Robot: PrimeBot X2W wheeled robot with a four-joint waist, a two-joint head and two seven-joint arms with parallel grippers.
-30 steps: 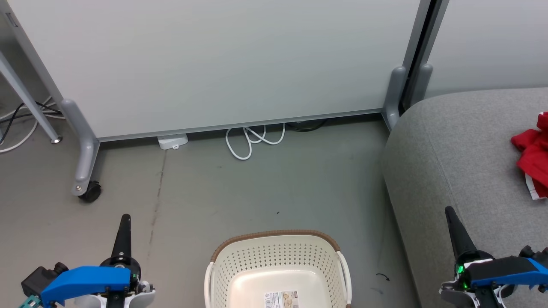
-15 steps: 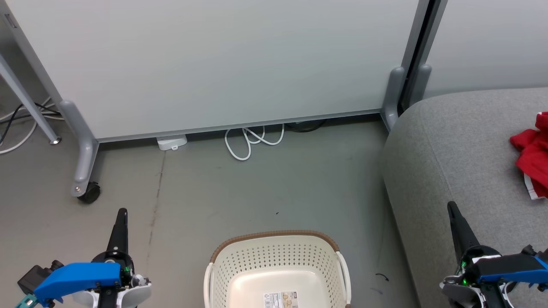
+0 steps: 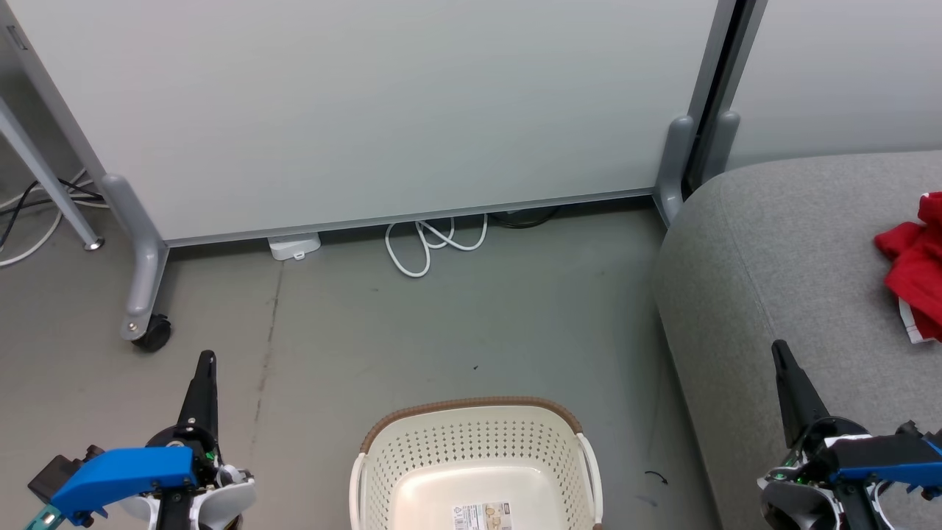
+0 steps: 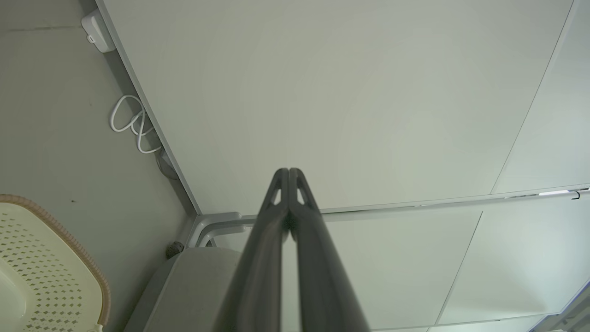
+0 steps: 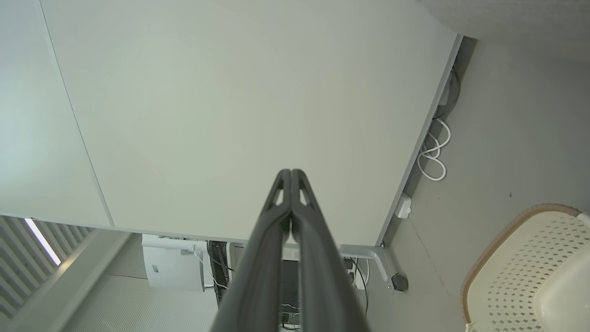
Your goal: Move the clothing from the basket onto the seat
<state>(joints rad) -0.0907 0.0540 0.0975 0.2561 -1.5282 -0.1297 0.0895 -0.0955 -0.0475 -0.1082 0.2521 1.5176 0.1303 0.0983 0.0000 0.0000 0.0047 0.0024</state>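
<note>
Floor point(image 3: 631, 397) — between basket point(image 3: 471, 404) and seat point(image 3: 773, 258)

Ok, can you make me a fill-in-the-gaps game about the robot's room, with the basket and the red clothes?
1. The clothing lying on the seat is coloured ____.
2. The basket stands on the ____, to the left of the seat.
3. The left gripper and the right gripper both have their fingers ____, holding nothing.
4. The woven-look band round the basket's rim is ____.

Missing words: red; floor; shut; brown.
</note>
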